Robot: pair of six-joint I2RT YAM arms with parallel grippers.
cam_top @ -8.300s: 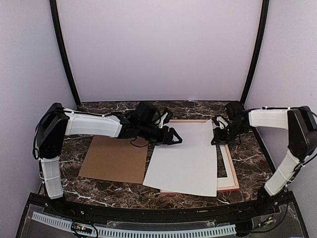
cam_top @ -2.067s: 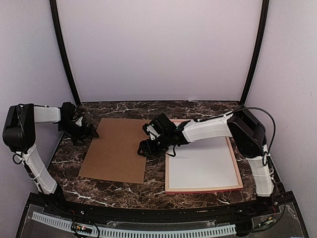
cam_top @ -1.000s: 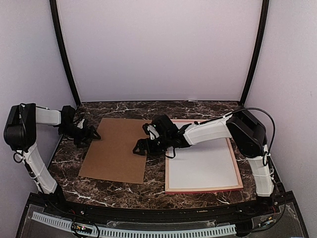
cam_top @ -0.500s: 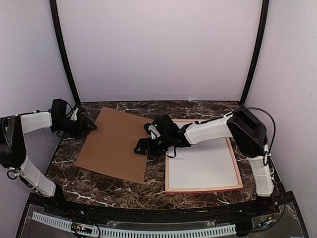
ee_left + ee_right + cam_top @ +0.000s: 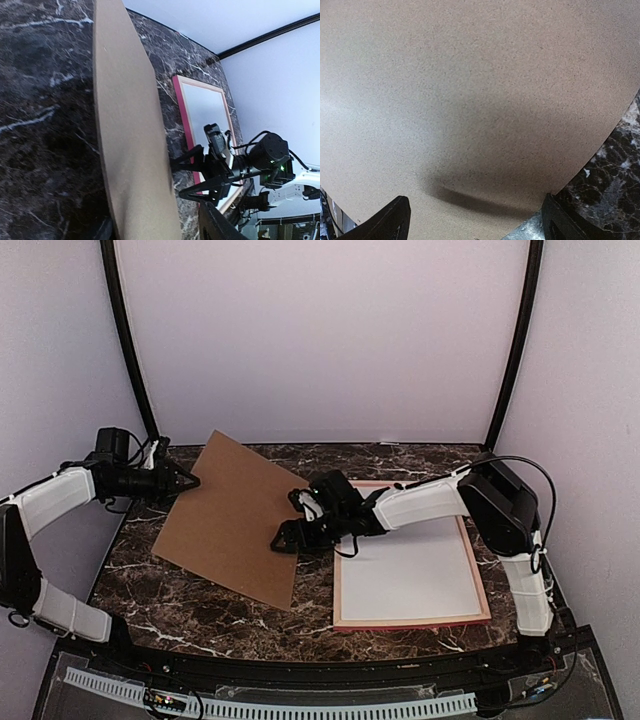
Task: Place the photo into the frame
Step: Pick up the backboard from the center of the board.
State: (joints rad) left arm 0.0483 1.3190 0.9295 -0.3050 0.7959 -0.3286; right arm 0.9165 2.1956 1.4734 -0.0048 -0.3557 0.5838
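Observation:
The frame (image 5: 338,592) lies flat on the right of the table, with a pink-red rim. A plain white sheet (image 5: 410,565) fills it; the photo's printed side does not show. A brown backing panel (image 5: 235,520) is tilted, left edge raised, right edge down beside the frame. My left gripper (image 5: 190,481) is at that raised edge. In the left wrist view the panel (image 5: 130,150) passes between the jaws of my left gripper (image 5: 157,227), with a gap at one finger. My right gripper (image 5: 283,540) hovers open over the panel's right edge; its fingers (image 5: 395,217) stand wide apart above the board (image 5: 470,100).
Dark marble table (image 5: 420,460) runs under everything, with pale purple walls close on three sides. Black corner posts (image 5: 130,350) stand at the back. The right arm (image 5: 420,502) stretches across the frame's top left corner. The frame (image 5: 177,95) and right gripper (image 5: 176,176) also show in the left wrist view.
The left gripper's jaws have narrowed around the panel's left edge and risen, tipping the panel up from flat. The right arm has moved far left to the panel's right edge, and its gripper has opened wide.

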